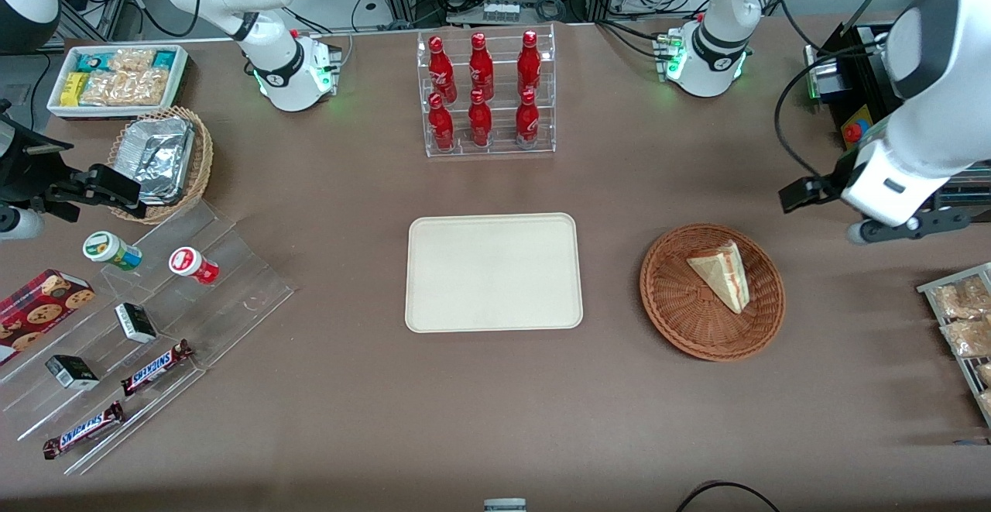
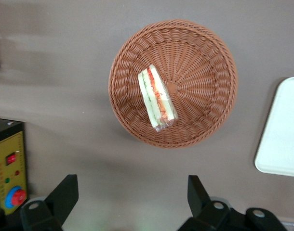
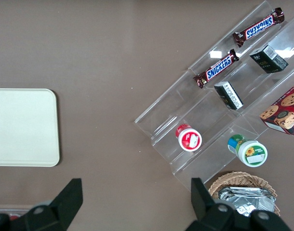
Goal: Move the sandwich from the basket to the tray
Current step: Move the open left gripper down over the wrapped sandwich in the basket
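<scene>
One sandwich point(image 2: 157, 98) lies in basket point(image 2: 205, 57); gripper point(image 2: 132, 199) hovers open, tray point(image 1: 494, 273) apart.

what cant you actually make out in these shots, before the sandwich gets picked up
- Gripper: the left wrist view shows open fingers apart above bare table, rear cut off by the picture edge; in the front view it shows beside the arm.
- Sandwich in the basket: its underside, hidden by its own bulk in both views.
- Tray: in the left wrist view only one end shows, the rest cut off.
</scene>
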Robot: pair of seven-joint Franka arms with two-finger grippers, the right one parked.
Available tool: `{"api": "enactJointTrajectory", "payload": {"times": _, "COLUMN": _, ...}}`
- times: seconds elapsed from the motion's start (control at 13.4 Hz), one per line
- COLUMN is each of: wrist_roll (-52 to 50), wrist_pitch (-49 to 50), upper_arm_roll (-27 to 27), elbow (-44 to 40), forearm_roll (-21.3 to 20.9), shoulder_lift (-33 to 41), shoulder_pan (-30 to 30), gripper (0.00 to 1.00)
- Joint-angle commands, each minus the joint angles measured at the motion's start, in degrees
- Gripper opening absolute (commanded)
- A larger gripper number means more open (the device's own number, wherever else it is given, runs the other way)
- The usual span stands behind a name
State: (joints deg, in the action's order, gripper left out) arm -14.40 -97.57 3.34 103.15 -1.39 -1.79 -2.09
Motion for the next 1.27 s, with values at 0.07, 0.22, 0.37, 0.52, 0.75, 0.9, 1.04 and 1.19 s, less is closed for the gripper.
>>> {"api": "enactJointTrajectory", "payload": {"times": 0.07, "wrist_roll": -3.6, "wrist_pitch": -6.7, "upper_arm_roll": -0.2, "elbow": 7.0, "forearm_roll": -0.4, "shoulder_lift": 0.8, "shoulder_pan": -0.2, "gripper": 1.0}}
{"api": "enactJointTrajectory", "payload": {"times": 0.22, "wrist_roll": -5.3, "wrist_pitch": -11.3, "upper_arm_roll": -0.2, "elbow": 10.4, "forearm_roll": -0.4, "shoulder_lift": 0.0, "shoulder_pan": -0.2, "gripper": 1.0}}
{"api": "enactJointTrajectory", "payload": {"times": 0.37, "wrist_roll": -5.3, "wrist_pitch": -16.7, "upper_arm_roll": -0.2, "elbow": 14.3, "forearm_roll": -0.4, "shoulder_lift": -0.2, "shoulder_pan": -0.2, "gripper": 1.0}}
{"api": "enactJointTrajectory", "payload": {"times": 0.52, "wrist_roll": -5.8, "wrist_pitch": -22.4, "upper_arm_roll": -0.2, "elbow": 17.8, "forearm_roll": -0.3, "shoulder_lift": -1.9, "shoulder_pan": -0.2, "gripper": 1.0}}
{"api": "enactJointTrajectory", "payload": {"times": 0.75, "wrist_roll": -7.9, "wrist_pitch": -31.0, "upper_arm_roll": -0.2, "elbow": 22.1, "forearm_roll": -0.3, "shoulder_lift": -4.3, "shoulder_pan": 0.2, "gripper": 1.0}}
{"api": "enactJointTrajectory", "payload": {"times": 0.9, "wrist_roll": -13.0, "wrist_pitch": -32.8, "upper_arm_roll": -0.1, "elbow": 22.0, "forearm_roll": -0.1, "shoulder_lift": -5.9, "shoulder_pan": 0.3, "gripper": 1.0}}
{"api": "enactJointTrajectory", "payload": {"times": 1.04, "wrist_roll": -18.3, "wrist_pitch": -34.2, "upper_arm_roll": 0.1, "elbow": 22.0, "forearm_roll": 0.0, "shoulder_lift": -6.6, "shoulder_pan": 0.2, "gripper": 1.0}}
{"api": "enactJointTrajectory", "payload": {"times": 1.19, "wrist_roll": -20.8, "wrist_pitch": -34.9, "upper_arm_roll": 0.3, "elbow": 22.0, "forearm_roll": 0.1, "shoulder_lift": -7.6, "shoulder_pan": 0.2, "gripper": 1.0}}
